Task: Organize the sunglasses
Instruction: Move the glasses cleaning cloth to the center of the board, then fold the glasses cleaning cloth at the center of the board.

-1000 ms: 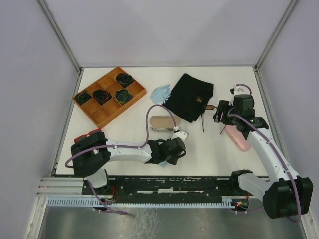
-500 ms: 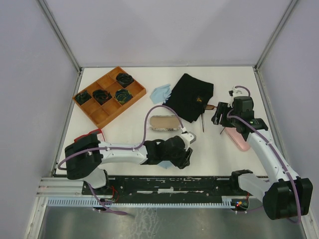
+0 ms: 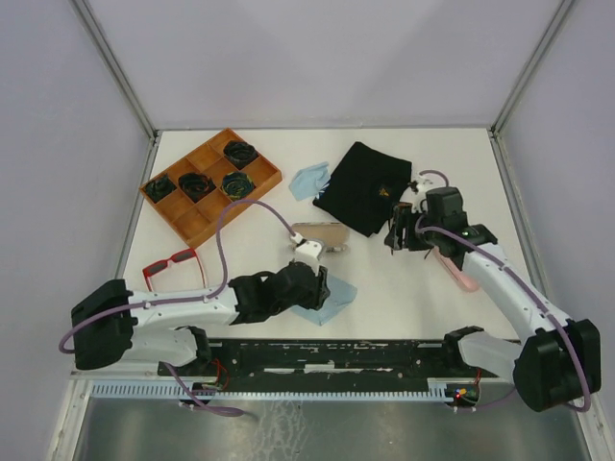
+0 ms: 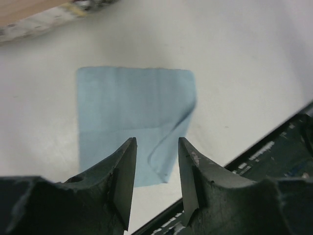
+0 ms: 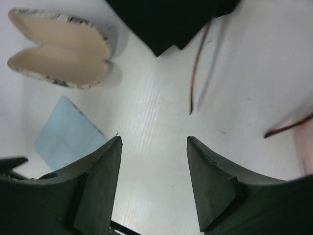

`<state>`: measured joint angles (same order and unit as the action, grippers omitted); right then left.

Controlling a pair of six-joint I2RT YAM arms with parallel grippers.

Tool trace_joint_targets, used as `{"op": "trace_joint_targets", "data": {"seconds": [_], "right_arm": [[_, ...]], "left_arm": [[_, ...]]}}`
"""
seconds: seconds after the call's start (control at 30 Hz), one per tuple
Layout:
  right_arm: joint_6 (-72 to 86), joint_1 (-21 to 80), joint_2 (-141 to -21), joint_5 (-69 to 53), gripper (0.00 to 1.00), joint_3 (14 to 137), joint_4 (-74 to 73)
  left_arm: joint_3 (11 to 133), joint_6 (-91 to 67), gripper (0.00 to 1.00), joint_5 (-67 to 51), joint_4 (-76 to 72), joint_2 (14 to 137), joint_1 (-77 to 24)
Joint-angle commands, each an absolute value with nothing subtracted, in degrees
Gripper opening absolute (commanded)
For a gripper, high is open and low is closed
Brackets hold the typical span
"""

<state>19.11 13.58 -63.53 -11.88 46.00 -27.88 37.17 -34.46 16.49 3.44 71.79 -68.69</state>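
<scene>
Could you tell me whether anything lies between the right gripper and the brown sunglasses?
Nothing visible does: only bare table separates the open right gripper from the brown sunglasses, whose thin arm lies just ahead. The black cloth lies at the arm's far end.

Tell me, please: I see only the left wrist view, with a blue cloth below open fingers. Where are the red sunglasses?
Observer: The red sunglasses lie on the near left part of the table, well apart from that blue cloth.
Operator: And the other pair?
Observer: The brown-tinted pair lies just ahead of the right gripper, at the edge of the black cloth. That gripper is open and holds nothing.
Operator: Is the case open?
Observer: Yes, the grey patterned case lies open and empty, just beyond your cloth.
</scene>
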Motion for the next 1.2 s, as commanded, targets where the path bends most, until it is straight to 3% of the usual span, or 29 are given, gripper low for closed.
{"op": "trace_joint_targets", "data": {"seconds": [0.0,0.3,0.57,1.17], "right_arm": [[16.01,22.66,-68.28,-13.06,0.64,48.60,-23.97],[8.88,36.15,-81.13,-15.02,0.63,54.97,-21.32],[4.31,45.33,-90.62,-14.66,0.59,60.86,-20.27],[-2.79,50.98,-105.82,-9.90,0.57,71.26,-22.38]], "left_arm": [[34.29,-49.01,0.47,29.86,14.21,66.99,-65.96],[27.20,-65.30,0.46,36.61,24.09,56.17,-64.12],[25.06,-68.60,0.46,38.69,26.12,52.25,-63.51],[23.71,-67.50,0.46,40.34,27.55,47.76,-63.46]]}}
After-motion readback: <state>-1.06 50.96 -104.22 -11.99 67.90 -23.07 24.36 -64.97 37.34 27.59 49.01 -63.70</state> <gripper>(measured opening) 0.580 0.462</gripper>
